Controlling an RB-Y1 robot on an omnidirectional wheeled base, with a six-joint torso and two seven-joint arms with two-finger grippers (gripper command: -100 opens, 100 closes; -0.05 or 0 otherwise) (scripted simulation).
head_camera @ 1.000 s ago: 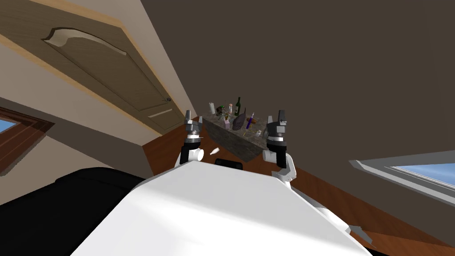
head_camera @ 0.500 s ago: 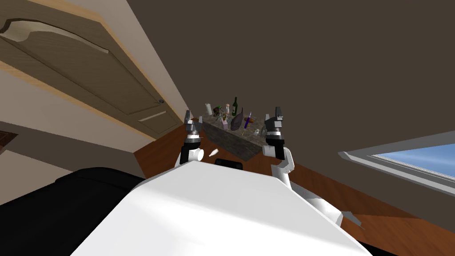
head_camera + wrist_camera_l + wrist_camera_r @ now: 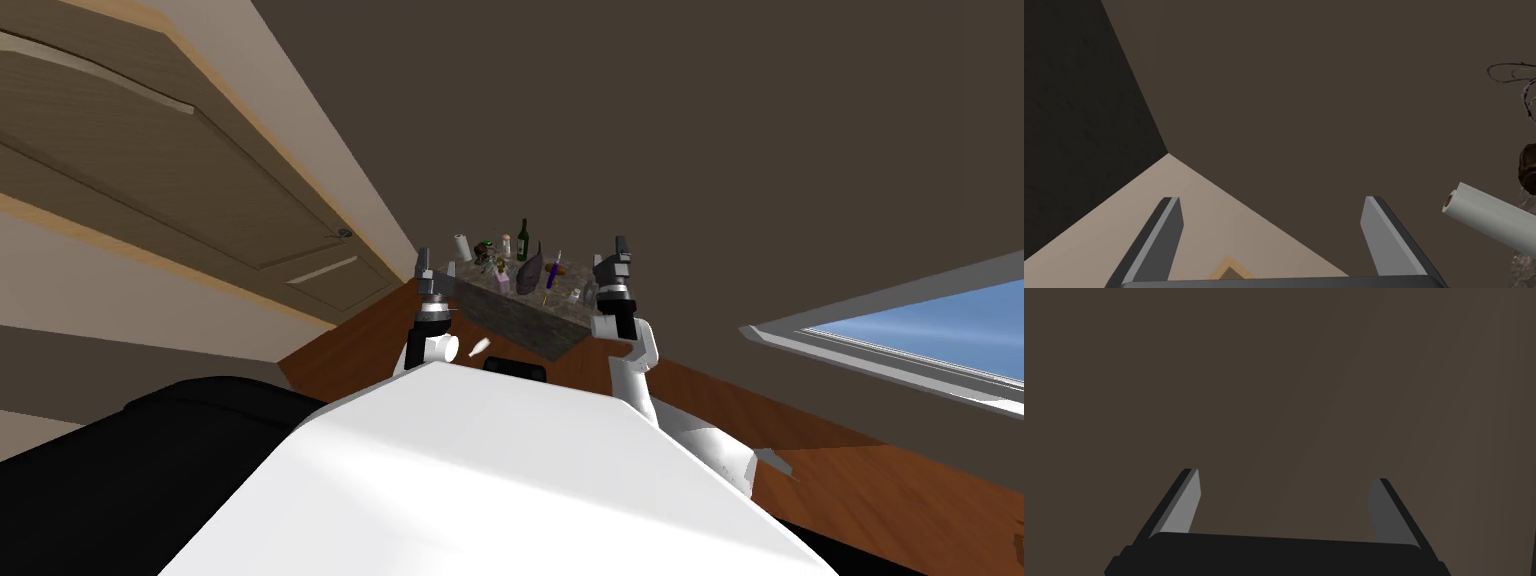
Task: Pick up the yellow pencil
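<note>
The yellow pencil (image 3: 544,297) sat on the stone counter (image 3: 520,318) near the centre of the head view, between the two raised arms. The left gripper (image 3: 1272,205) and right gripper (image 3: 1289,477) both had their fingers spread wide, holding nothing.

The yellow pencil (image 3: 541,297) shows as a thin, short yellow stroke on top of the speckled grey table (image 3: 520,318), close to its near edge. Its length runs roughly from that edge toward the wall, just in front of a purple pen (image 3: 556,268) and beside a dark rounded object (image 3: 531,272); its tip is too small to tell
</note>
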